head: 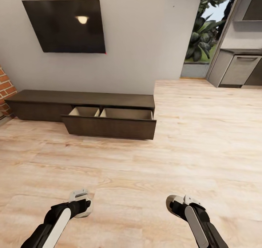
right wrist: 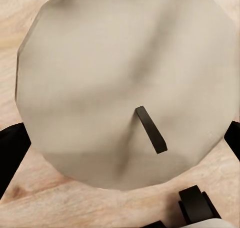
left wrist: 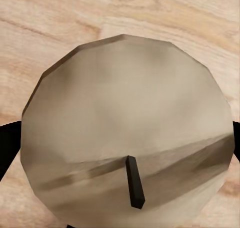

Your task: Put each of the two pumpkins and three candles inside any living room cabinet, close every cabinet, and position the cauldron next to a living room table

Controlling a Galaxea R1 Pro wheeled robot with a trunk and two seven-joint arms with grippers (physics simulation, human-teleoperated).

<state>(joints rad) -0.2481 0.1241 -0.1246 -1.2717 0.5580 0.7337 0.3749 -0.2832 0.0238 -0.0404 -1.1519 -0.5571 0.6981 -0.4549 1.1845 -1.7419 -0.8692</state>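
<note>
The left end effector (head: 80, 200) and the right end effector (head: 178, 203) hang low over the pale wood floor (head: 145, 168), well apart from each other, each at the end of a black and white arm. In the left wrist view a round, faceted, cream-coloured candle (left wrist: 125, 123) with a short dark wick (left wrist: 135, 183) sits between two black fingers (left wrist: 7, 148), whose dark edges show at either side of it, so the left end effector is closed around this candle. The right wrist view shows a second cream candle (right wrist: 125, 82), its dark wick (right wrist: 151, 130) leaning, with black fingers (right wrist: 10, 153) at both sides; the right end effector is holding it in the same way. Wood floor lies under both candles.

Ahead, against the grey wall (head: 145, 40), stands the long, low dark-brown cabinet (head: 80, 98). Its wide drawer (head: 109, 126) at the right half is pulled out over the floor, and the pale beige inside shows, split by a divider into two compartments. The left part of the cabinet is shut. A dark flat screen (head: 65, 25) hangs on the wall above the cabinet's left half. A bit of red brick (head: 5, 90) shows at the cabinet's left end. At the far right, past the wall's end, are green plants (head: 203, 26) behind a window and grey kitchen cupboards (head: 236, 70).
</note>
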